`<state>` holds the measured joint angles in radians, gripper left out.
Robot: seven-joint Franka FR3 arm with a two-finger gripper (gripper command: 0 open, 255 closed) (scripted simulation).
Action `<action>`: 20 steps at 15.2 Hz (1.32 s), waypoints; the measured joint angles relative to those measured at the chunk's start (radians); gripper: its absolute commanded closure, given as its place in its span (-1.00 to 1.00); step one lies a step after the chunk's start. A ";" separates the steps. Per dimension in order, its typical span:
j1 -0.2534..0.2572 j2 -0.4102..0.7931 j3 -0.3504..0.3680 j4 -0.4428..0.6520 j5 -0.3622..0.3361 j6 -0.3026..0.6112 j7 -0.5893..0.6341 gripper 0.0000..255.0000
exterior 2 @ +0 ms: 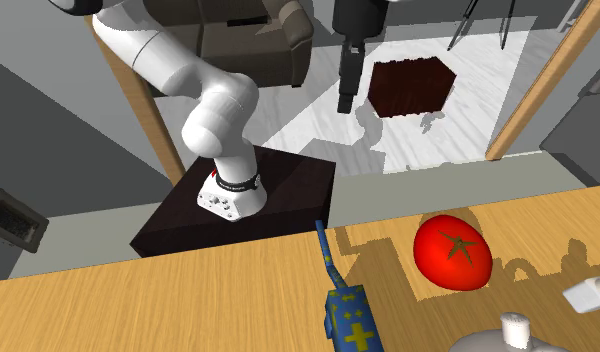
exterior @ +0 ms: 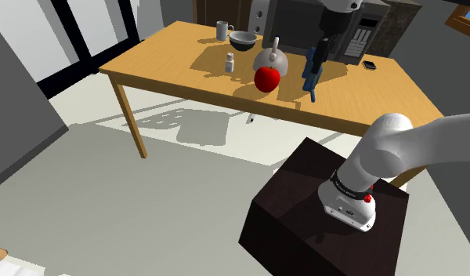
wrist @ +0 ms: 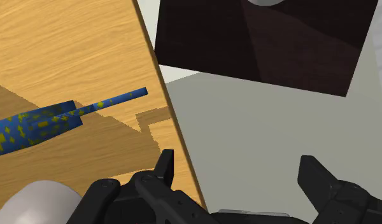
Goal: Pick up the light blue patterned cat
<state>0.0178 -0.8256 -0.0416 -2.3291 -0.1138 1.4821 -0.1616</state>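
legible text: none | black band [exterior 2: 235, 182] round the foot of the arm [exterior 2: 153, 55]: tiny white lettering, too small to make out | same band, shoulder view: white marks, unreadable

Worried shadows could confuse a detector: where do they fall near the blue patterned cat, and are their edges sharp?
Shoulder view: crisp shadows run from the kettle and red fruit toward that view's left across the table. Wrist view: the cat's body lies over hard-edged shadow, tail tip over lit wood. Second exterior view: stepped-edged shadow lies between fruit and cat.
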 measured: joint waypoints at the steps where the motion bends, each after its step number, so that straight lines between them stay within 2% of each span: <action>1: 0.000 0.000 0.000 0.000 0.000 0.000 0.000 -1.00; 9: -0.111 0.194 -0.068 0.046 -0.016 0.154 0.152 -1.00; 20: -0.257 0.488 -0.192 0.178 0.001 0.329 0.374 -1.00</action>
<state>-0.2394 -0.3373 -0.2334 -2.1510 -0.1133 1.8108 0.2128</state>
